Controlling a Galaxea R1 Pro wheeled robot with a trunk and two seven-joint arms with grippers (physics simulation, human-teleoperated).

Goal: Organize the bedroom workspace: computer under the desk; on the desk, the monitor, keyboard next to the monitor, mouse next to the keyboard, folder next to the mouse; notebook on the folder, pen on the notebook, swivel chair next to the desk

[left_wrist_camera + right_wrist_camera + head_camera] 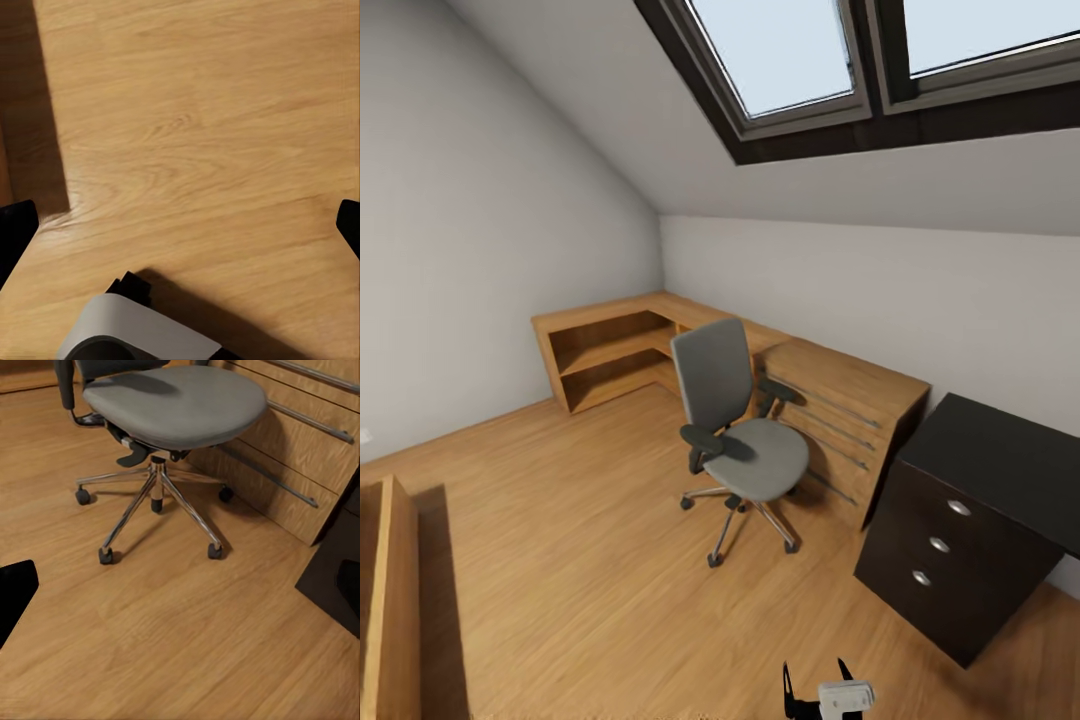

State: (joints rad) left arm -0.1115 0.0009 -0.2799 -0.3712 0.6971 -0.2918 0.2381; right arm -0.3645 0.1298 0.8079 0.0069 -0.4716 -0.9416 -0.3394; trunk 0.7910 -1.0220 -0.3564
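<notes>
We see an attic bedroom with a sloped ceiling and a skylight (830, 60) overhead. The swivel chair (743, 440) stands on the wooden floor (590, 560), its grey seat bare, its back toward the light wooden cabinets (660, 345) that run along the walls. It stands just in front of the wooden drawer unit (855, 415), near it but apart. To the right of that unit stands the counter (1000, 455), black-topped, with its black drawer block (935, 545) showing three round knobs; the part of its top that we can see is bare.

From the right wrist we look at the chair's seat (176, 401) and chrome star base (154, 502) on casters; the right pincer (180, 589) stands wide, its dark fingertips (15, 589) at the picture's two edges, holding nothing. The left pincer (180, 225) is likewise spread wide over bare floor, empty. At the head view's lower edge we see a dark, two-pronged part with a white piece (830, 697) of the robot.
</notes>
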